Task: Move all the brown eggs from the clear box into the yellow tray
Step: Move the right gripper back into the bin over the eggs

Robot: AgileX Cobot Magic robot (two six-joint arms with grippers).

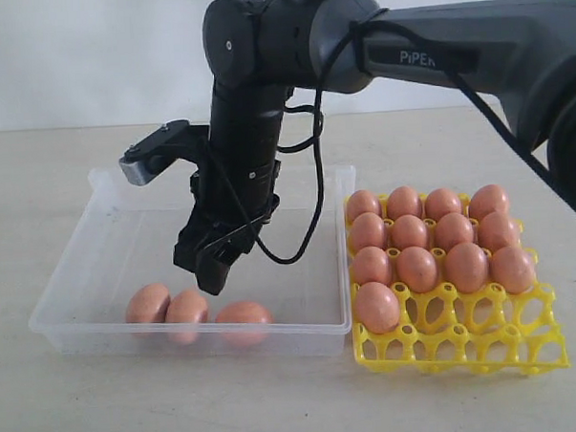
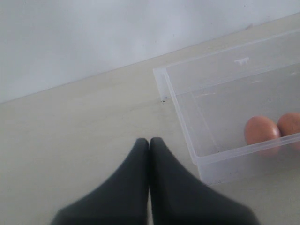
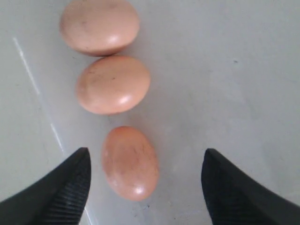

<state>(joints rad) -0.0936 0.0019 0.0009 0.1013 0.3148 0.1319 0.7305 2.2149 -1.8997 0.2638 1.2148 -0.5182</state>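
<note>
brown eggs (image 1: 187, 305) hazy through clear box (image 1: 295, 338) wall, left gripper (image 2: 149, 140) blurred

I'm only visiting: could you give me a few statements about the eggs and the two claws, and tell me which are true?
1. Three brown eggs lie in the clear box. True.
2. The yellow tray is full. False: its front row is all empty.
3. The right claw is open over one of the eggs in the box. True.
4. The left claw is holding an egg. False: it is shut, empty and outside the box.
</note>
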